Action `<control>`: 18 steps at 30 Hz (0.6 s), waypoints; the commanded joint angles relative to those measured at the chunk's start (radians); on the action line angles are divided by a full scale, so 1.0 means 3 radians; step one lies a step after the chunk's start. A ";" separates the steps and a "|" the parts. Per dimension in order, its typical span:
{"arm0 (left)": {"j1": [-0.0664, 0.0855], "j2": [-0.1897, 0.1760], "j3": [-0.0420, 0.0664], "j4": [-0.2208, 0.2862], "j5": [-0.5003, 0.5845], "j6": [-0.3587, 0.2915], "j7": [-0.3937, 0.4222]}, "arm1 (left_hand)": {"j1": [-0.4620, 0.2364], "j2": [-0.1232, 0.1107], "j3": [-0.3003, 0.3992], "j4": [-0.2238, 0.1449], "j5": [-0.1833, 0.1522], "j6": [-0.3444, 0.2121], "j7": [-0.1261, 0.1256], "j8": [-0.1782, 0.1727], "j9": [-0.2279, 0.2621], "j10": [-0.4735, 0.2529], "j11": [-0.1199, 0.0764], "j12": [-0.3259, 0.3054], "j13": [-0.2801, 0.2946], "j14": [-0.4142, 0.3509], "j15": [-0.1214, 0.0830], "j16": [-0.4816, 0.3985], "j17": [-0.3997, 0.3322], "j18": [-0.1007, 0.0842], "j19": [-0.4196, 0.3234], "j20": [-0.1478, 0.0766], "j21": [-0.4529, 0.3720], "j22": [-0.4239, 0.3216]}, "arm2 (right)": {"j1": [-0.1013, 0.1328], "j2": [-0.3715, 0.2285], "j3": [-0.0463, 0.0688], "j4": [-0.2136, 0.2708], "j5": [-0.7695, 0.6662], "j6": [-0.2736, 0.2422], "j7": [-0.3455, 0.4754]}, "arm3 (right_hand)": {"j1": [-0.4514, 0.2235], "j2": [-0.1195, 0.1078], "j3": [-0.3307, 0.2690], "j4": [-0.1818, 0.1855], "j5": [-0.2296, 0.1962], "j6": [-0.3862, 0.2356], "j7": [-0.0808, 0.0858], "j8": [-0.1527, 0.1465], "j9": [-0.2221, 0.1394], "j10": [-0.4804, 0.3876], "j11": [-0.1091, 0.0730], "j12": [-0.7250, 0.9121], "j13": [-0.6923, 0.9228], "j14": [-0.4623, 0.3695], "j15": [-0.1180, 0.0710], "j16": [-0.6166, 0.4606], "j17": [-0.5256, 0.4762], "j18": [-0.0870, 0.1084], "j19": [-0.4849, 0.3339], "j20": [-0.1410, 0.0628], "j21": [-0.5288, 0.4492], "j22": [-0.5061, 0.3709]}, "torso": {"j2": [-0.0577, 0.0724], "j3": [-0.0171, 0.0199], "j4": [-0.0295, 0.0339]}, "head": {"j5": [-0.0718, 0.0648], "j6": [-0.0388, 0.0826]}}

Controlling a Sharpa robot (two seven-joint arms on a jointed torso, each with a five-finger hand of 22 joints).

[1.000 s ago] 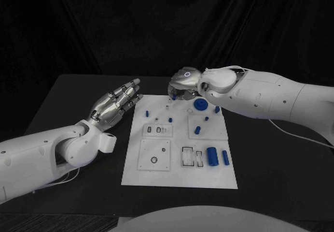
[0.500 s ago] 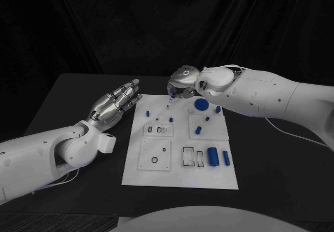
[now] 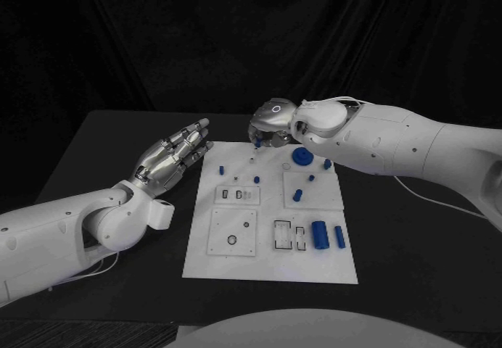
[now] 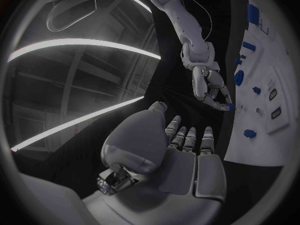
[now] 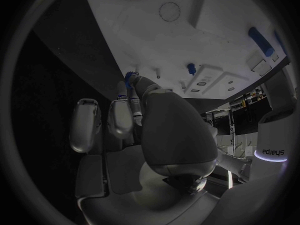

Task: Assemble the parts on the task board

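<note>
Head view: task board (image 3: 270,270) lies in the centre of the frame on the black table (image 3: 125,290), long side running away from the camera.

Right hand (image 3: 270,129) is at the upper edge of the board, just above centre frame, fingers bent downward. It pinches a small blue part (image 3: 258,144) between its fingertips; the left wrist view shows the same blue piece (image 4: 230,106) at the fingertips (image 4: 220,103), over the board's far edge. Right wrist view: blue piece (image 5: 129,78) sits at the tips of the curled fingers, board surface (image 5: 219,40) beyond.

Left hand (image 3: 173,154) is at left of centre frame, beside the board's upper left corner, off the board. Palm flat, fingers straight and spread, nothing in it.

Other blue parts on the board: a round toothed disc (image 3: 301,155) at upper right, a short peg (image 3: 222,170) at upper left, two cylinders lying flat at lower right.
</note>
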 commanded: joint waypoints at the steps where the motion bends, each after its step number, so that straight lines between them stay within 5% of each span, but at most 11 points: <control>1: 0.0008 0.0008 0.0003 0.0003 -0.0003 0.0021 0.0398 | 0.0023 -0.0016 0.0022 -0.0007 0.0016 0.0018 0.0013 0.0011 0.0004 0.0005 0.0012 0.0009 0.0005 -0.0001 0.0035 -0.0012 -0.0004 0.0055 0.0003 0.0019 -0.0020 -0.0005 | -0.0004 0.0012 0.0002 -0.0014 -0.0008 0.0023 -0.0069 | -0.0032 -0.0004 0.0020 0.0007 -0.0017 -0.0032 -0.0001 -0.0008 0.0005 0.0015 0.0003 -0.0022 0.0003 -0.0002 0.0020 0.0007 0.0003 -0.0023 0.0015 0.0002 0.0011 0.0001 | -0.0002 0.0000 0.0000 | 0.0003 -0.0004; 18: 0.0008 0.0026 0.0003 -0.0017 -0.0003 0.0041 0.0392 | 0.0022 -0.0014 0.0025 -0.0008 0.0017 0.0015 0.0016 0.0011 0.0003 0.0004 0.0015 0.0009 0.0004 -0.0001 0.0040 -0.0012 -0.0004 0.0055 0.0003 0.0023 -0.0020 -0.0005 | -0.0029 0.0039 0.0002 -0.0045 -0.0123 0.0152 -0.0147 | -0.0026 -0.0012 0.0040 -0.0009 -0.0022 -0.0073 0.0004 -0.0059 -0.0001 -0.0003 0.0013 -0.0088 -0.0010 -0.0032 0.0030 -0.0020 -0.0035 -0.0015 -0.0018 0.0010 -0.0018 -0.0020 | -0.0003 -0.0007 0.0006 | -0.0016 -0.0023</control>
